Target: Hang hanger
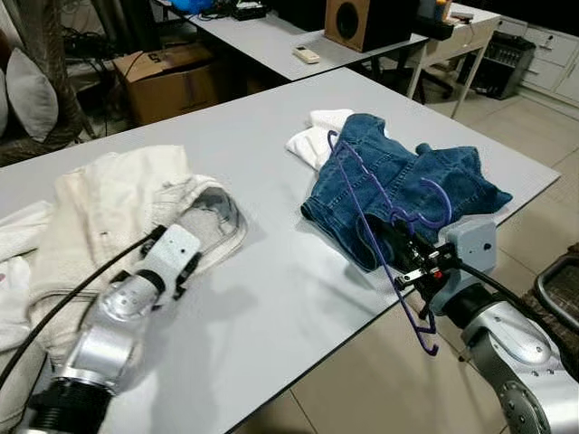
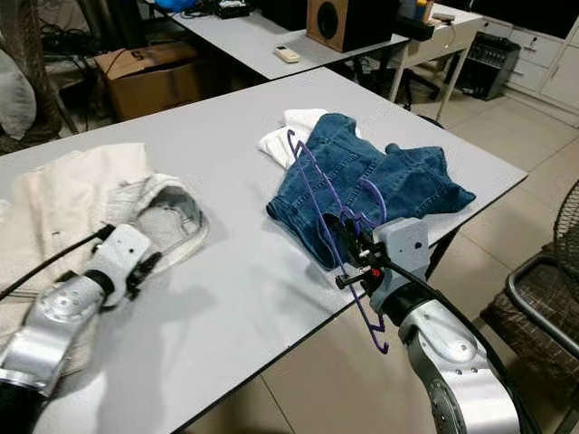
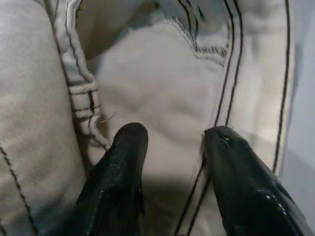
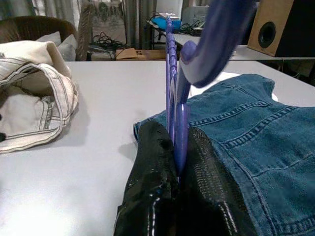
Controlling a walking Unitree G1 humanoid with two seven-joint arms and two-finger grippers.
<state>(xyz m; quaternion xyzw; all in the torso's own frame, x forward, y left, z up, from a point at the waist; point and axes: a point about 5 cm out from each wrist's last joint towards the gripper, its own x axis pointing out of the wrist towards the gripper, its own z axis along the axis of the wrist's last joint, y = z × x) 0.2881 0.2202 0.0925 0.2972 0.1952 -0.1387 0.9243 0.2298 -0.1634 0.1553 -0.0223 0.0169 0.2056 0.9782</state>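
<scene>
A purple wire hanger (image 1: 355, 194) stands tilted over a crumpled blue denim garment (image 1: 407, 181) near the grey table's (image 1: 271, 298) right front corner. Its lower end hangs past the table edge. My right gripper (image 1: 412, 258) is shut on the hanger; in the right wrist view the purple wire (image 4: 171, 73) runs up from between the black fingertips (image 4: 152, 142). A white cloth (image 1: 312, 140) pokes out behind the denim. At the left, my left gripper (image 1: 194, 240) moves over a white garment (image 1: 109, 199), open, with the stitched fabric (image 3: 162, 83) just past its fingers (image 3: 125, 147).
A cardboard box (image 1: 172, 77) stands on the floor behind the table. A second table at the back carries a speaker (image 1: 357, 20) and a remote (image 1: 307, 55). A chair frame (image 1: 561, 289) stands at the right over the tiled floor.
</scene>
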